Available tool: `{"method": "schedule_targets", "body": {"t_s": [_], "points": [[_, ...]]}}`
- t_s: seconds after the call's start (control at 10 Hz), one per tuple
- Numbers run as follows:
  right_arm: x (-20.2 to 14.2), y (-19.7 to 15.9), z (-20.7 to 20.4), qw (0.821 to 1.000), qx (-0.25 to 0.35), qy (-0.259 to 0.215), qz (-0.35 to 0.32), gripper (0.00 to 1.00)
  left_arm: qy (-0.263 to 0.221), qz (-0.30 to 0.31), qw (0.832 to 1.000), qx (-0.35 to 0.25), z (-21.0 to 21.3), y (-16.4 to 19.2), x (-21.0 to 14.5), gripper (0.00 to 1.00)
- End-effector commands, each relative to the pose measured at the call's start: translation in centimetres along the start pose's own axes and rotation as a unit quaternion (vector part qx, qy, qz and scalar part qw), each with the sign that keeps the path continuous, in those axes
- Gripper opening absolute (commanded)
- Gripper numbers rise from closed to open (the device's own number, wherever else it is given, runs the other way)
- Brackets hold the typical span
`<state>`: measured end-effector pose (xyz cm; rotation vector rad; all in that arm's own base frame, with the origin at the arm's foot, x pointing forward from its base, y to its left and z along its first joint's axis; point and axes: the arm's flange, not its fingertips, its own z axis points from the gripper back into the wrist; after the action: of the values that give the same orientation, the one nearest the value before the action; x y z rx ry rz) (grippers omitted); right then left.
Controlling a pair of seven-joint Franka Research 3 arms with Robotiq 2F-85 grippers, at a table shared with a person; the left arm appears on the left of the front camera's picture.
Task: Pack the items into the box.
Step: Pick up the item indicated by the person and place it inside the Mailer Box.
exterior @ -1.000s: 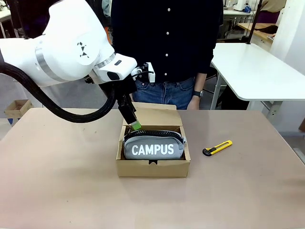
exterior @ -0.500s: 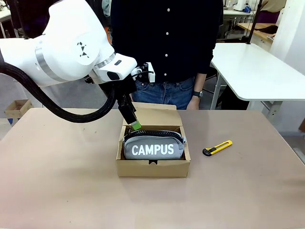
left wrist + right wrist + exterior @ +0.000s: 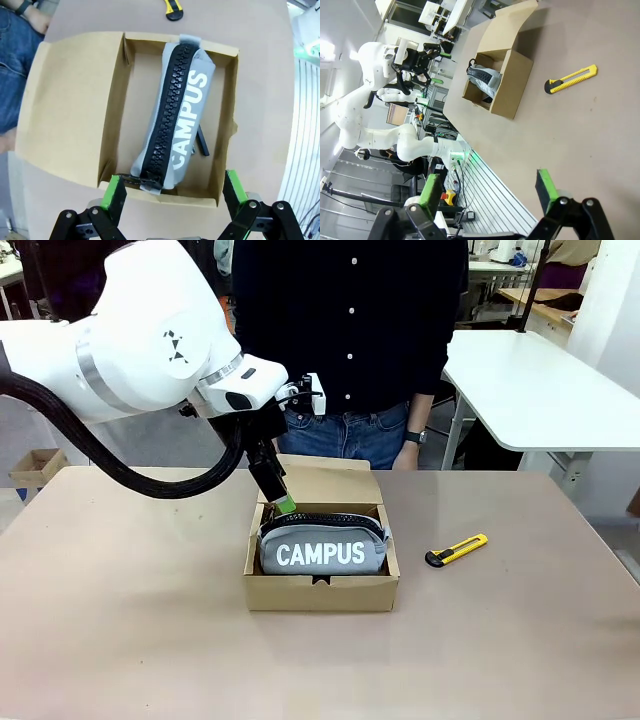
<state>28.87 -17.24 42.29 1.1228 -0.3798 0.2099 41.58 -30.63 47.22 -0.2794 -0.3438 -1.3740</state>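
Pouch (image 3: 320, 553) is in the box (image 3: 320, 593) — my left gripper (image 3: 174, 186) and right gripper (image 3: 489, 185) gape empty. Next, I reckon, comes the left arm's retreat from the box.

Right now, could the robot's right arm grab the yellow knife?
Probably yes. The yellow knife lies alone on the bare table, apart from the box, with nothing over it, and the right tool is open, facing it.

White rounded left arm (image 3: 140, 340) with a silver band, black triangle marks and a thick black cable (image 3: 190, 485). Black left gripper (image 3: 173, 182) with green pads (image 3: 114, 192). Person: dark buttoned shirt (image 3: 350, 320), jeans (image 3: 345, 432), perhaps a watch (image 3: 415, 437).
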Motion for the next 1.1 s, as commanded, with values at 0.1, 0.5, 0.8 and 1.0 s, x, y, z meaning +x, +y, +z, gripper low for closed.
{"method": "schedule_targets", "body": {"t_s": [0.1,0.5,0.8,1.0], "points": [[-0.1,0.0,0.1,1.000,0.001,-0.001,0.014,1.00,-0.001,-0.032,0.996,-0.078,3.1,0.8,-2.2,1.00],[-0.1,0.0,0.1,1.000,0.001,-0.001,0.014,1.00,-0.204,0.203,0.950,-0.120,12.4,2.8,-18.6,1.00],[-0.1,0.0,0.1,1.000,0.001,-0.001,0.014,1.00,-0.354,0.452,0.816,-0.070,14.1,1.9,-31.3,1.00],[-0.1,0.0,0.1,1.000,0.001,-0.001,0.014,1.00,-0.371,0.535,0.750,-0.112,11.4,2.8,-36.7,1.00]]}}
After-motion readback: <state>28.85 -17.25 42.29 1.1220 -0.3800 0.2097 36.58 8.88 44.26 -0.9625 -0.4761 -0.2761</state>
